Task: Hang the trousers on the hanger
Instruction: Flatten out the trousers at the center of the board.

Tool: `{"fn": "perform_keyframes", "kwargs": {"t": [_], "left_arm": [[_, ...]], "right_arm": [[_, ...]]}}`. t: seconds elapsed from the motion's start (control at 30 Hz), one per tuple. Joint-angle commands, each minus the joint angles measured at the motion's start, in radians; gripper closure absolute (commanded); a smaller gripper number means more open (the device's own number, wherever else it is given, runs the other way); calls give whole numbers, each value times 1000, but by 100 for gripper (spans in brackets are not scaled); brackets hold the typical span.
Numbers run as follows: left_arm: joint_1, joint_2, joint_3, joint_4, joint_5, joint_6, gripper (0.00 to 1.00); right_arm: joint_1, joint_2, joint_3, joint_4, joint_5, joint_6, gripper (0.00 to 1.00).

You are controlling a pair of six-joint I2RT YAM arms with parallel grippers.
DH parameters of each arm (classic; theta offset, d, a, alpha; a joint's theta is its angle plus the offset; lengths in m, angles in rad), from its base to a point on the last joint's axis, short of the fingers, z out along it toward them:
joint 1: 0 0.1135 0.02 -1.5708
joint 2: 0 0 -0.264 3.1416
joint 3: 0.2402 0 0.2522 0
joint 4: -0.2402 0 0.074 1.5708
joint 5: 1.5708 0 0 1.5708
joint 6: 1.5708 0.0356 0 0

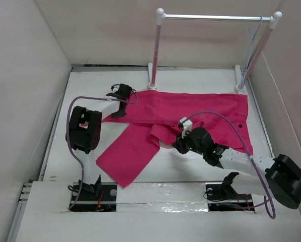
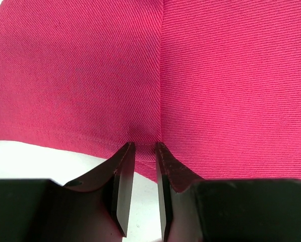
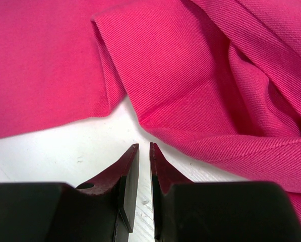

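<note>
The left gripper (image 2: 143, 146) has its jaws nearly closed at the hem of the trousers (image 2: 216, 75); I cannot tell if they pinch it. The right gripper (image 3: 144, 146) has its jaws almost pressed together, empty, over the table (image 3: 64, 151). The trousers lie spread there, and a shallow hem grip could slip when they are lifted toward the hanger (image 1: 251, 45), well apart on the rack (image 1: 216, 17).

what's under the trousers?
White table shows around the trousers; anything beneath the cloth is covered. The hanger hangs at the right end of the rack, not underneath.
</note>
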Motion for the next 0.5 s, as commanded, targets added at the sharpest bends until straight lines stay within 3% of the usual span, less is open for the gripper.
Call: {"fn": "perform_keyframes", "kwargs": {"t": [0.0, 0.3, 0.47], "left_arm": [[3, 18, 26, -28, -6, 14, 80], [3, 6, 14, -15, 31, 14, 76], [3, 31, 22, -23, 21, 14, 80]], "right_arm": [[-6, -25, -10, 54, -1, -6, 80], [-6, -25, -10, 54, -19, -9, 80], [-6, -33, -16, 56, -15, -5, 79]]}}
